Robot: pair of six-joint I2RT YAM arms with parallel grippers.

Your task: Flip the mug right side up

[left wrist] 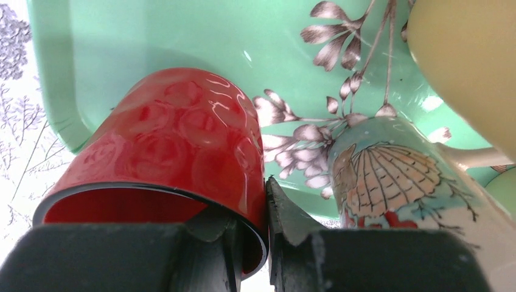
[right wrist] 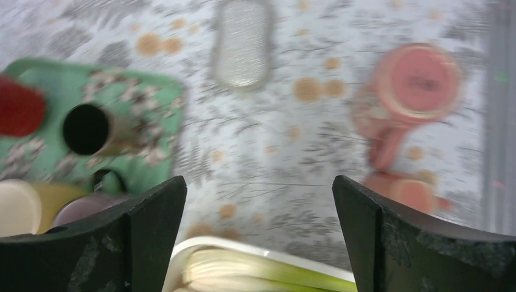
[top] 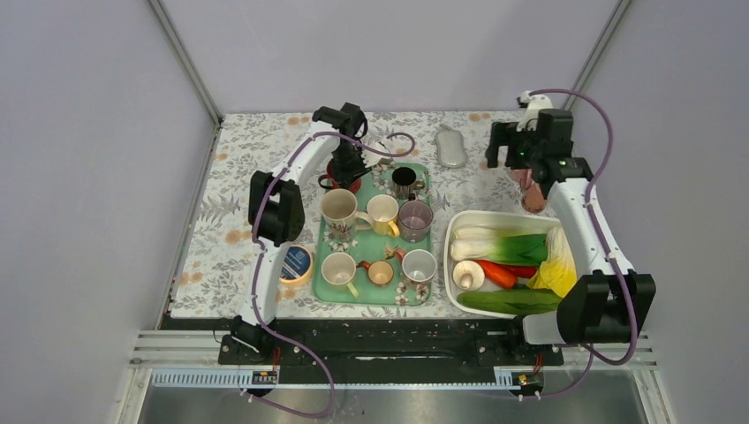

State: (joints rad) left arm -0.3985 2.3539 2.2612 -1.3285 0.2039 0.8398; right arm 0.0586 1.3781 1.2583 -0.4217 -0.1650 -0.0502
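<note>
Bright glare is seen on the red mug (left wrist: pixel 176 137) at the left gripper (left wrist: pixel 266 210); everything below the right gripper (right wrist: pixel 258 182) is blurred.

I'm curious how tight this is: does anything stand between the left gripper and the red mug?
Nothing visible: the left gripper is shut on the red mug, one finger inside its rim, one outside. A seashell-patterned mug stands close beside it on the green tray and might crowd the turn.

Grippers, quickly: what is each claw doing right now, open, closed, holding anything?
Left gripper: closed on the red mug, pinching its wall, one finger inside, one outside.
Right gripper: open, holding nothing, above the table.
</note>
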